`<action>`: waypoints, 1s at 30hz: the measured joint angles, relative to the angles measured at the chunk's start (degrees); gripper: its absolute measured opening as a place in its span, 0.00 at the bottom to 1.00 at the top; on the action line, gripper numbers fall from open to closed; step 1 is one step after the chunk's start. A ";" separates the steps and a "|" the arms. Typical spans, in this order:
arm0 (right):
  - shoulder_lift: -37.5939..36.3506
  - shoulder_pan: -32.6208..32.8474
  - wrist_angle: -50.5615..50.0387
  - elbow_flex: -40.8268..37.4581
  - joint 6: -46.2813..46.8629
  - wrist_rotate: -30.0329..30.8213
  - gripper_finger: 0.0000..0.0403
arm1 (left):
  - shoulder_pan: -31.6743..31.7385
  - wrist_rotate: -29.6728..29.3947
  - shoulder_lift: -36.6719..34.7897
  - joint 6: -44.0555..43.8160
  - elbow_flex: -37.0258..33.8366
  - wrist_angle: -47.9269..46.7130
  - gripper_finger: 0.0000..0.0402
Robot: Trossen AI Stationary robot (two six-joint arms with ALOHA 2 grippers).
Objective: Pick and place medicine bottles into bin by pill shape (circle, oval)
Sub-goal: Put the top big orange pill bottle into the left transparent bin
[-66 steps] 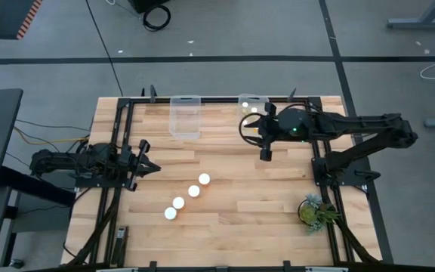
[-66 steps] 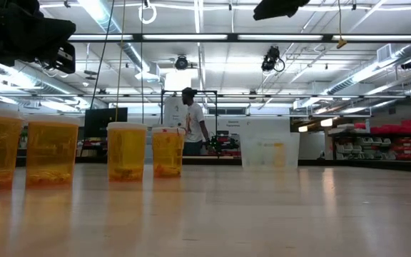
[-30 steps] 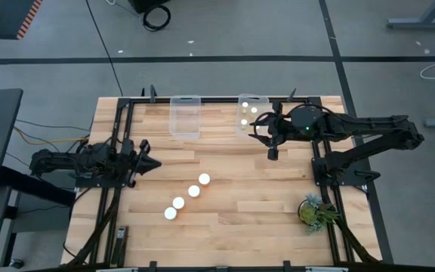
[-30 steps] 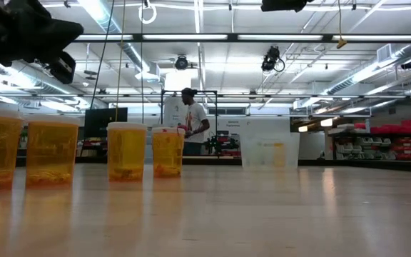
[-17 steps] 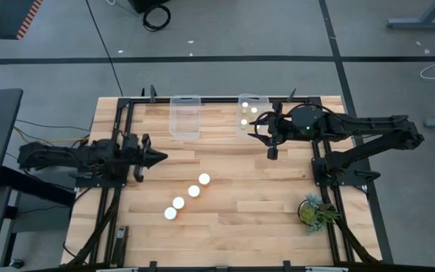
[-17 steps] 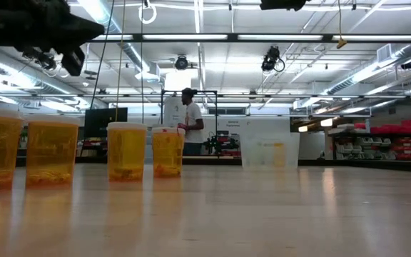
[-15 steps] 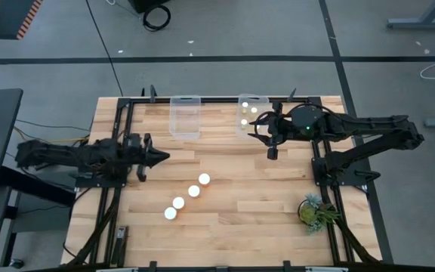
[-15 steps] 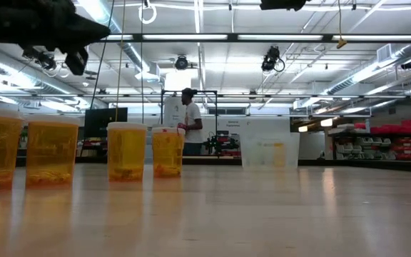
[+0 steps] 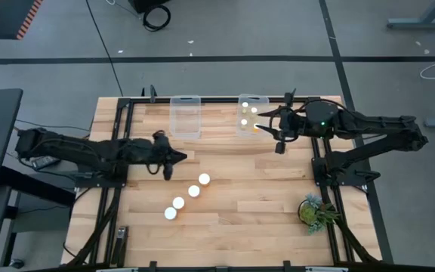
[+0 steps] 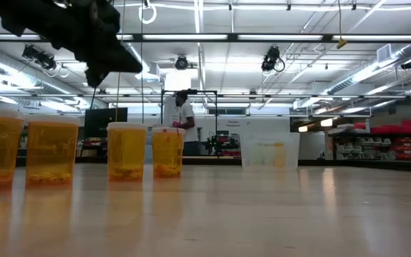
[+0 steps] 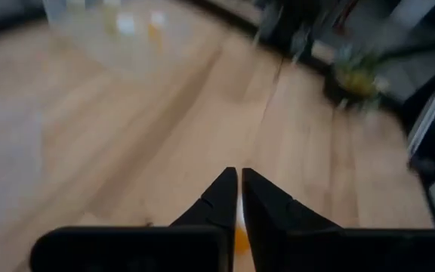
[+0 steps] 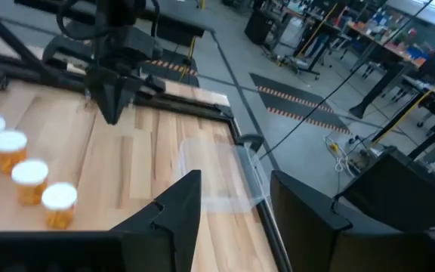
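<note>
Four amber bottles with white caps stand in a slanting row on the table (image 9: 194, 191); they also show in the low view (image 10: 127, 151) and the right wrist view (image 12: 32, 180). My left gripper (image 9: 174, 160) is shut and empty, in the air just left of the row's far end; in its own view (image 11: 239, 180) an orange bit shows below the fingertips. My right gripper (image 9: 266, 121) is open and empty (image 12: 232, 189) beside the right clear bin (image 9: 249, 100), where white caps of more bottles (image 9: 245, 121) show.
A second clear bin (image 9: 186, 117) stands at the far edge, left of the first. A small potted plant (image 9: 313, 211) stands at the near right. Black frame rails (image 9: 119, 151) run along the table's sides. A person (image 10: 184, 121) walks in the room behind.
My left gripper has reached out toward the table's right, from the left rail to just short of the bottle row, and stays shut. My right gripper has drawn back a little toward the table's right edge. The bottles have not moved.
</note>
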 joint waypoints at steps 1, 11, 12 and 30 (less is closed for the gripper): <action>-0.20 0.00 -1.15 0.00 0.00 -0.02 0.41 | -0.07 0.65 1.64 -0.90 1.00 -1.45 0.09; -0.61 0.02 -4.77 0.00 1.20 -0.09 0.41 | -1.79 4.77 15.40 -1.15 9.14 -6.27 0.25; -0.61 0.02 -4.79 0.00 1.33 -0.09 0.41 | -1.98 4.73 16.45 -1.05 9.90 -6.81 0.26; -0.54 0.02 -4.86 -0.09 1.86 -0.33 0.41 | -4.80 4.11 31.19 11.11 29.74 -20.49 0.68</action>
